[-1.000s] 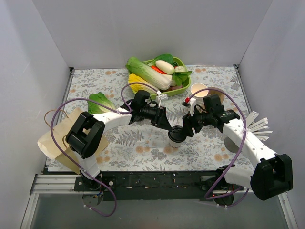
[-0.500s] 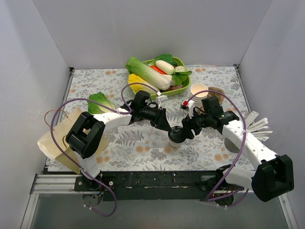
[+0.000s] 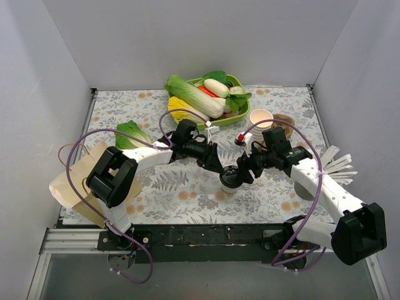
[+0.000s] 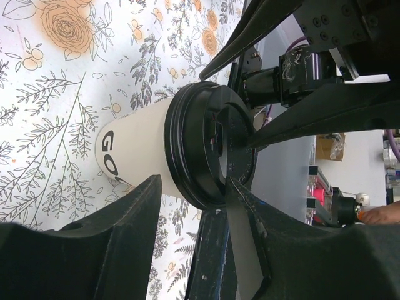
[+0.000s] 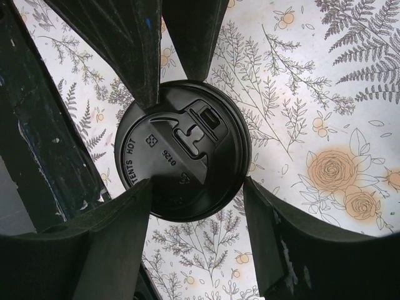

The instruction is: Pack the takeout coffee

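Lidded but not yet packed. Open at the lid rim of the takeout coffee [image 3: 229, 185], upright mid-tabletop [image 3: 181, 190]: jaws of left gripper [image 4: 194, 187] and right gripper [image 5: 195, 187] alike. Yet to go into the paper bag [image 3: 69, 184], well apart.

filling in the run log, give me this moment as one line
phase: pack coffee | takeout coffee: upright on table, lid on | left tool: at lid rim, grip unclear | right tool: straddling lid, grip unclear
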Controlling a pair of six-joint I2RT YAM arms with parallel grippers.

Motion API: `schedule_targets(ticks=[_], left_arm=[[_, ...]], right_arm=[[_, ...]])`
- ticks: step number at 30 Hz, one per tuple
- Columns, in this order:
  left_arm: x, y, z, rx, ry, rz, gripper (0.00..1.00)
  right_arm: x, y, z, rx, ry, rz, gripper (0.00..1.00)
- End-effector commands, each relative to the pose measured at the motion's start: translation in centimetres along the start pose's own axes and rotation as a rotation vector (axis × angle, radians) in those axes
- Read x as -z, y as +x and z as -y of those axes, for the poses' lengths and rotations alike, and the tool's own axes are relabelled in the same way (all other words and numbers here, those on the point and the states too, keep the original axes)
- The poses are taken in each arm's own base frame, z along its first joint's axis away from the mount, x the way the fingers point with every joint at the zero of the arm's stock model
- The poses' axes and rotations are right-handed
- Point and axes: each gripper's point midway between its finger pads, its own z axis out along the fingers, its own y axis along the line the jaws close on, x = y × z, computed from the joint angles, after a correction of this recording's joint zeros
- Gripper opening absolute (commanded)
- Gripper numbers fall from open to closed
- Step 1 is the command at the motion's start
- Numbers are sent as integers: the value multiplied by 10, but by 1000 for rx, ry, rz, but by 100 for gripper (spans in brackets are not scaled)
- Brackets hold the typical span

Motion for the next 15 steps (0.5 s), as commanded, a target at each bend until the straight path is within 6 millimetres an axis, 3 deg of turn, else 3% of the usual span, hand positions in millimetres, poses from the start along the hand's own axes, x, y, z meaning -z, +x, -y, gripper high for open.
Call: schedule_targets(ticks=[1, 6, 15], left_arm=[[1, 2, 0, 12, -16, 0, 43], [0, 1, -1, 19, -16, 2, 43], [0, 5, -5, 24, -25, -8, 42]], right_arm=[[-4, 3, -2, 3, -15, 0, 68], [0, -8, -3, -41, -31, 37, 77], [3, -5, 3, -180, -75, 69, 79]])
